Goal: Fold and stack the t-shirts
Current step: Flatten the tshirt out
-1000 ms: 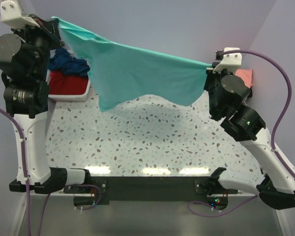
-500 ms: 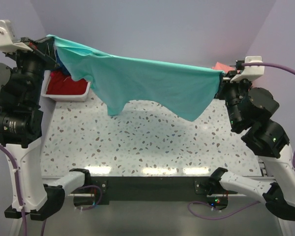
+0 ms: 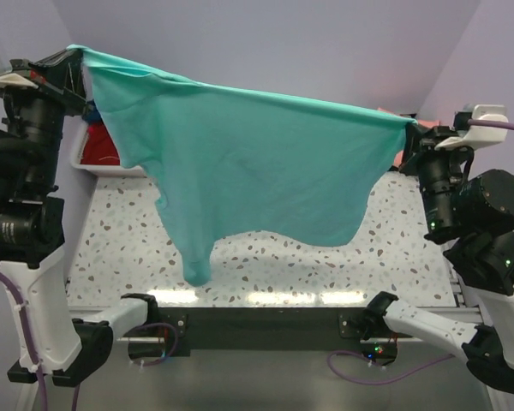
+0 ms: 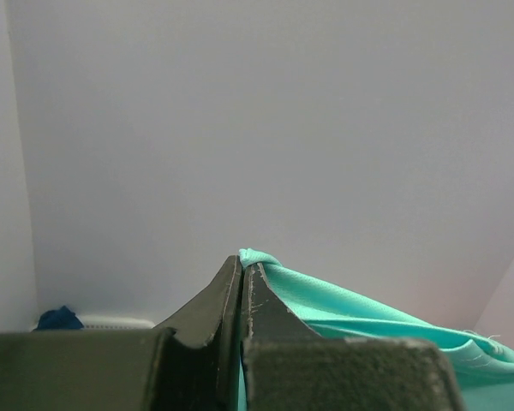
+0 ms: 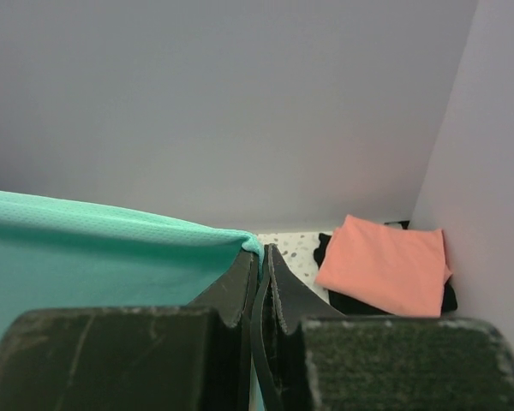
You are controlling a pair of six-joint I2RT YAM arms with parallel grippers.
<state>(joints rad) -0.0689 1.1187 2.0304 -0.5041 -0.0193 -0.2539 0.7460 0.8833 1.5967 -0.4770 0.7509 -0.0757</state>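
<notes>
Top external view: the teal shirt [image 3: 257, 171] hangs stretched left-to-right above the table [image 3: 385, 261] — left gripper [image 3: 79, 54] pinching one top corner, right gripper [image 3: 414, 127] the other. Its tail droops nearer the left arm.

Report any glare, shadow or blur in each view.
Top view: lamp glare streaks the table at its near edge; the teal shirt is evenly lit and sharp. Left wrist view: the left gripper is dark, its base soft-focus at the bottom. Right wrist view: the right gripper is blurred at its base likewise, the pink shirt crisp.
</notes>
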